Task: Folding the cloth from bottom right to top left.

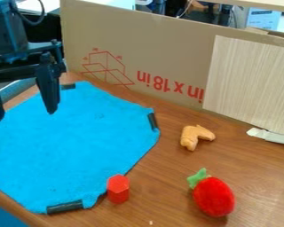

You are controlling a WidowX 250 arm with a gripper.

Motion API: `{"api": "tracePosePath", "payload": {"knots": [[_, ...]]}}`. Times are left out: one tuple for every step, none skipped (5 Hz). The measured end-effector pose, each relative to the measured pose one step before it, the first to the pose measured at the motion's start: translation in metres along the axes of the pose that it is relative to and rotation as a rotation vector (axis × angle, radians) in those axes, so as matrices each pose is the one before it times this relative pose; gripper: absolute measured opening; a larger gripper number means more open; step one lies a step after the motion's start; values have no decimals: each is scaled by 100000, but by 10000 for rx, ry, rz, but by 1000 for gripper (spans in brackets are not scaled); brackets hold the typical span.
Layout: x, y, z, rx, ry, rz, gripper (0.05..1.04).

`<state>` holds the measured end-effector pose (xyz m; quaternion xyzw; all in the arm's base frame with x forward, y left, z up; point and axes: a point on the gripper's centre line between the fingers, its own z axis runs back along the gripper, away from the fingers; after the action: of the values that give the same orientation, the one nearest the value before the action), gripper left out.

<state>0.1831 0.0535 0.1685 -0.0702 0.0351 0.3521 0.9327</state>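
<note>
- We see the gripper [24,117] at the upper left, hanging over the upper left part of the cloth. Its two fingers stand wide apart — we find nothing between them.
- We have the blue cloth [79,137] spread out over the left side of the wooden table [168,190], running out past the left edge of the view. It lies mostly flat, with slight ripples along its rim, and we see no fold across it.
- We count three dark bands on the cloth's rim: one at the top [68,86], one at the right corner [152,121] and one at the bottom [65,207].
- We see a red six-sided block [117,189] upright at the cloth's lower right edge; we cannot tell whether the two touch.
- To the right of the cloth, we have a bent, tan-orange toy [195,136] and, nearer the camera, a red plush strawberry [214,197] with a green top, both apart from the cloth.
- Behind it all we see a cardboard sheet [162,53] standing upright — a pale wood-grain panel [251,80] against its right part, and a whitish strip [271,136] at the panel's foot.
</note>
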Motion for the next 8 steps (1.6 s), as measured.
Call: {"api": "tracePosePath", "payload": {"knots": [[-100, 88, -376, 47, 144, -54, 999], [-1118, 816, -1583, 63, 189, -2184, 999], [-56, 1131, -272, 22, -426, -1479, 999], [322, 1142, -275, 91, -336, -2122, 999], [235, 506, -976, 904, -933, -2524, 999], [89, -271, -1638, 536, -959, -2480, 999], [176, -223, -1353, 565, -1110, -1612, 999], [-97, 288, -2059, 153, -38, -630, 999]]}}
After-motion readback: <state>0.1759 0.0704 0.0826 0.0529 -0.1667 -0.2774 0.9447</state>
